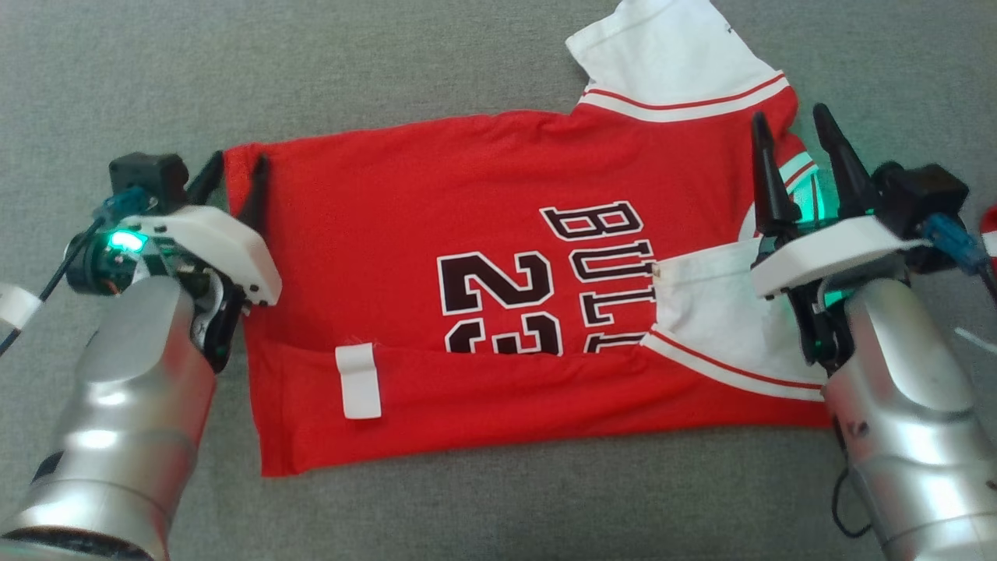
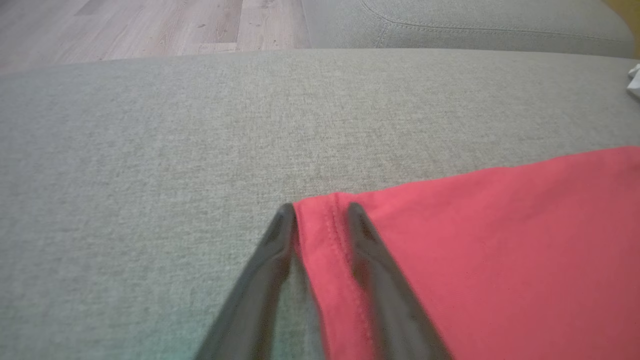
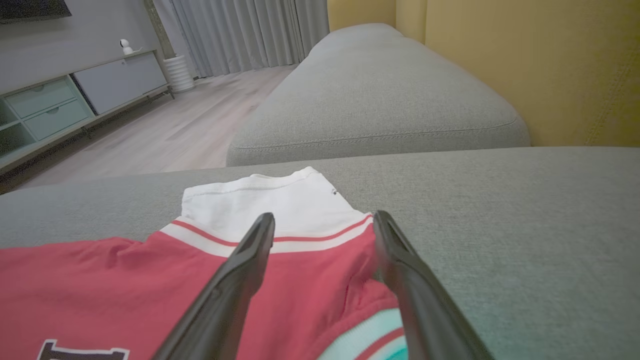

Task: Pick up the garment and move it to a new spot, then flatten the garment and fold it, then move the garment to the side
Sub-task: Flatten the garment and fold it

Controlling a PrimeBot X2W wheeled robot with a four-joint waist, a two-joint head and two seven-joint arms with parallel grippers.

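Grey sofa point(image 1: 467, 62) holds a limp jersey point(image 1: 405, 218), best pinched at corners; left fingers point(image 2: 270, 260) straddle its hem point(image 2: 325, 230) unclenched, right fingers point(image 3: 240, 270) spread.

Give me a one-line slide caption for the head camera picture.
Partly folded red jersey on grey cushion, the open left gripper at its hem corner, the open right gripper over its shoulder.

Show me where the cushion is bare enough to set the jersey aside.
Bare cushion lies beyond the jersey, left of the white sleeve, and in a strip along its near edge. Crowded at both ends: left gripper, right gripper.
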